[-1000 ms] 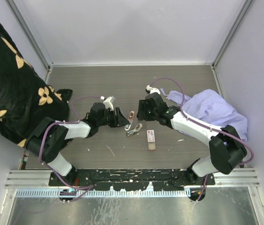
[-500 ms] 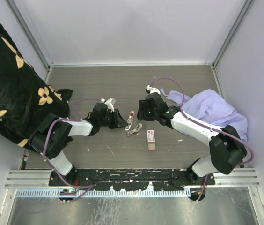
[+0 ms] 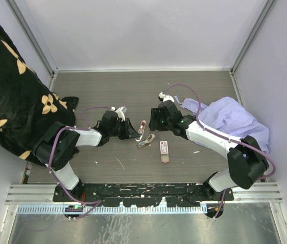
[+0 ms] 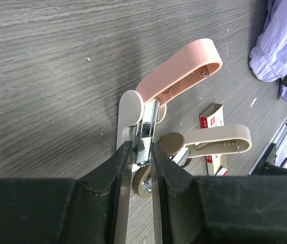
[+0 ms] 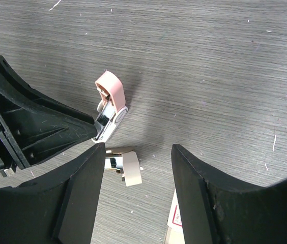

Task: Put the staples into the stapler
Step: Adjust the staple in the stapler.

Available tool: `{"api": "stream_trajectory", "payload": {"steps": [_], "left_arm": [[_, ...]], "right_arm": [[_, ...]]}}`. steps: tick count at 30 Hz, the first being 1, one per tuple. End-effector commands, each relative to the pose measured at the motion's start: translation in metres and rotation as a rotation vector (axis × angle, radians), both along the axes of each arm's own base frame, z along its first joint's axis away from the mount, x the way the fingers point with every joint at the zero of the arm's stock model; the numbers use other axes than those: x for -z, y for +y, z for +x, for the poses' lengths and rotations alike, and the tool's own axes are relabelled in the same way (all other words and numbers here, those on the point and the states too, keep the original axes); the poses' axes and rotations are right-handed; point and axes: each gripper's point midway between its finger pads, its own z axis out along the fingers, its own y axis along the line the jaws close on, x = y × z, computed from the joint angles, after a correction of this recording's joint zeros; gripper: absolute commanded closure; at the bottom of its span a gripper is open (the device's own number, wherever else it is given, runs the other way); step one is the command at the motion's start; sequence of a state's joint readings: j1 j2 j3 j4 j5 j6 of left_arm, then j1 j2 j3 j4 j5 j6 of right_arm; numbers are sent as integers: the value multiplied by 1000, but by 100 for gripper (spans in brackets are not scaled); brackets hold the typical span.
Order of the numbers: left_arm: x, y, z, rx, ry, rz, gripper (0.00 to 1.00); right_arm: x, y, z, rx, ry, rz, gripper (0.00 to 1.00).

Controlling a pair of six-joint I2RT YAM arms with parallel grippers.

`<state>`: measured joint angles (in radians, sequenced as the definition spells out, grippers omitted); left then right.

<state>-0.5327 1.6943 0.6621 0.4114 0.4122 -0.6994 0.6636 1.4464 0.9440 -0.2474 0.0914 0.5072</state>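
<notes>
Left gripper point(image 4: 142, 152) was closed on the bare metal rail of the pink stapler point(image 4: 181, 71), one finger pressed to each side. In the left wrist view the stapler's pink top was swung open and pointed toward 1 o'clock. Just beside it, at 3 o'clock, a beige stapler point(image 4: 212, 143) lay on the grey table point(image 4: 47, 76). Seen from above, the box of staples point(image 3: 164, 148) lay flat on the table at 4 o'clock from both staplers, a little apart and untouched. Right gripper point(image 5: 138, 193) hung over the staplers with its jaws spread wide, holding nothing.
</notes>
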Motion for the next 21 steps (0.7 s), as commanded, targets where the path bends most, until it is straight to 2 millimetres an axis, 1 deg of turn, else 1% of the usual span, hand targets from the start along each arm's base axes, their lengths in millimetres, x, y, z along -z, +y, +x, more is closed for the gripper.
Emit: {"api": "stream_trajectory", "payload": {"steps": [1, 21], "left_arm": [[-15, -11, 8, 26, -30, -40, 78], [-33, -13, 6, 23, -66, -66, 79]], "right_arm": [[-18, 3, 7, 6, -48, 38, 39], [-15, 3, 7, 7, -42, 33, 39]]}}
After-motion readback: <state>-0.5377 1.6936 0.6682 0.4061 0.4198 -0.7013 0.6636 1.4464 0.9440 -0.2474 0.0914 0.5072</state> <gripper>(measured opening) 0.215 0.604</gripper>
